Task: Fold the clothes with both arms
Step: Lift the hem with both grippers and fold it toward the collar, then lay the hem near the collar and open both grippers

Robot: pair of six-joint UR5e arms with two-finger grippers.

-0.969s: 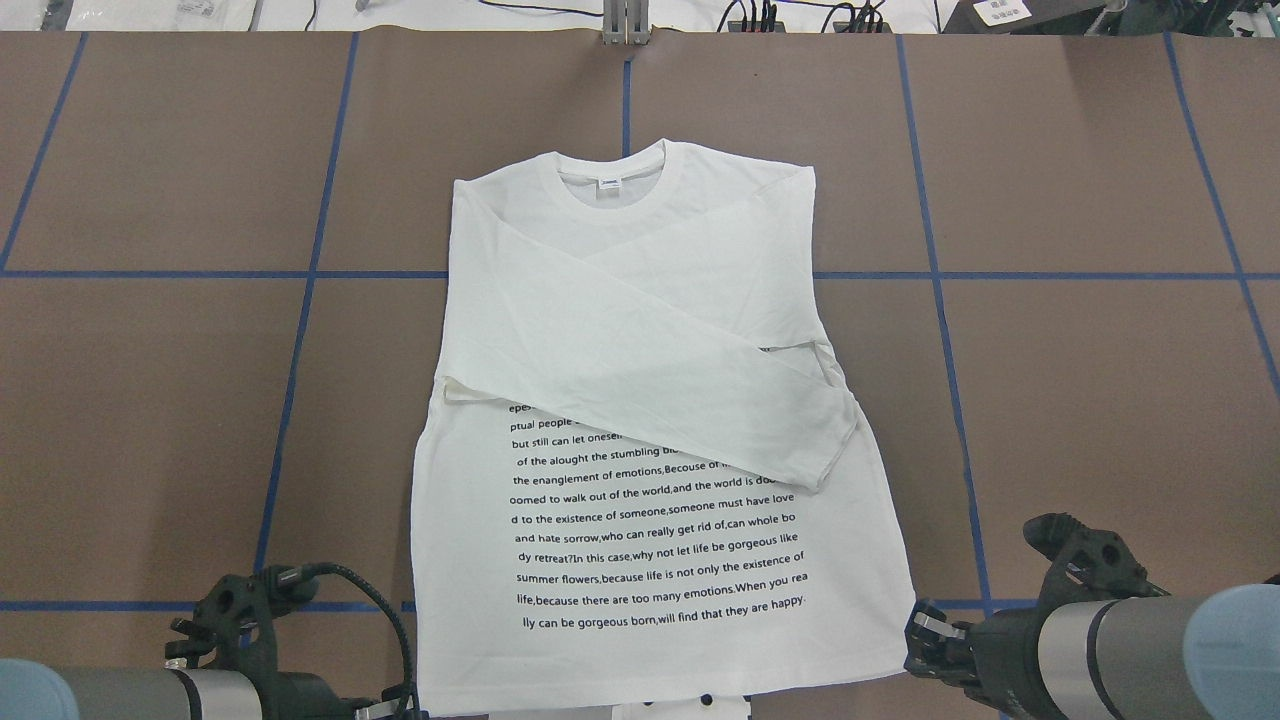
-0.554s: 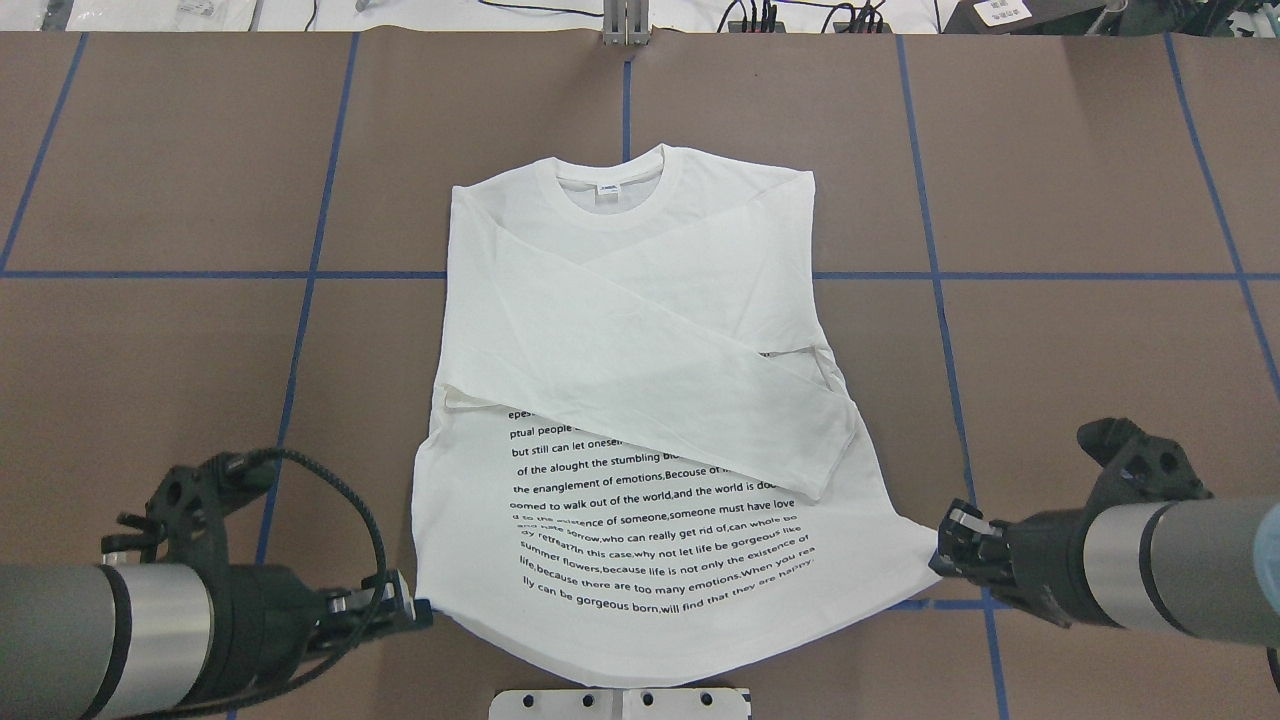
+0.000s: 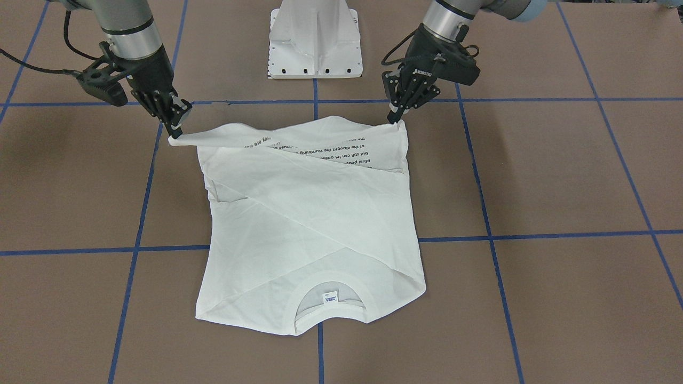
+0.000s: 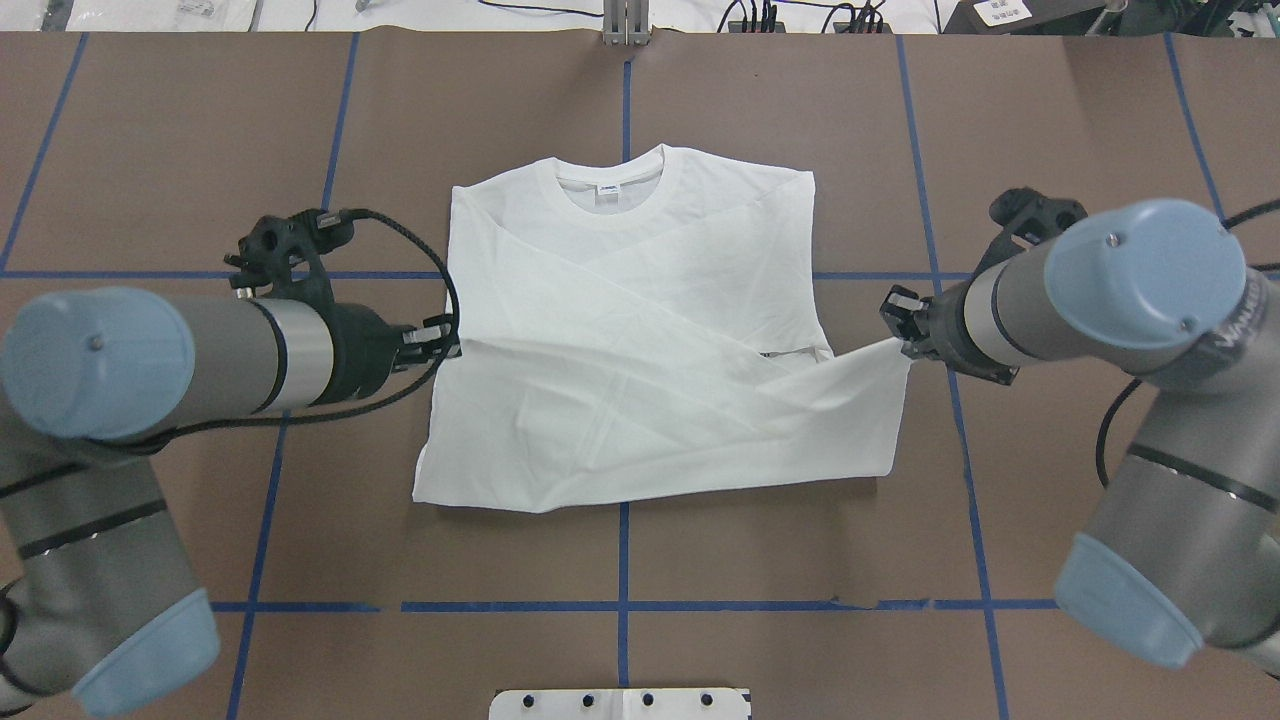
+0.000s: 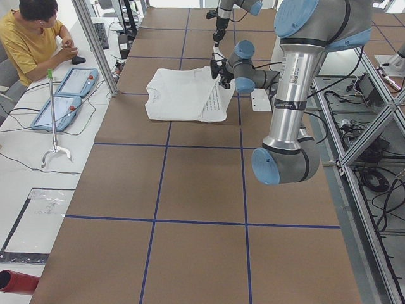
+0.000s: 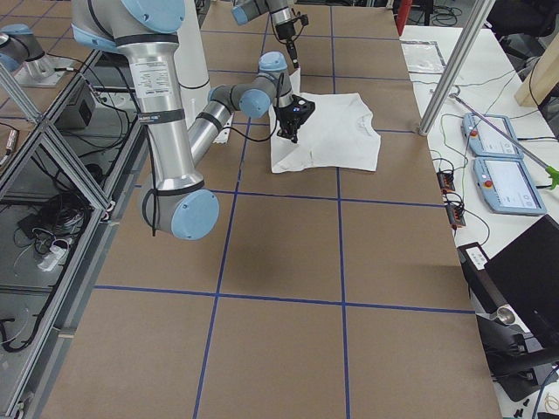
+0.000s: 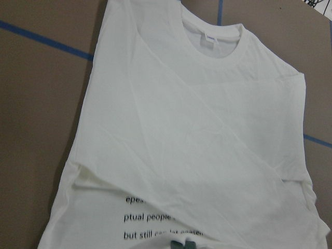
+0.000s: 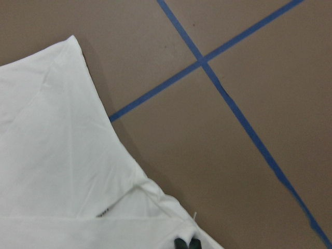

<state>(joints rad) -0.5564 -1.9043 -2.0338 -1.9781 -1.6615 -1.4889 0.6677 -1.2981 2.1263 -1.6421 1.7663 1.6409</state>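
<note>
Both the left end effector (image 4: 453,346) and right end effector (image 4: 895,340) pinch T-shirt (image 4: 620,290) hem corners, hiding most text.

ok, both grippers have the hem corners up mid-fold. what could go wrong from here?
1. The left gripper and right gripper pinch only the hem corners of the white long-sleeved T-shirt; a slip would drop the fold.
2. The hem looks slack between them, so it may drag the crossed sleeves askew.

White T-shirt (image 4: 620,300) with black text lines (image 3: 341,151); brown table (image 4: 1100,150) with blue grid lines (image 4: 700,606)
</note>
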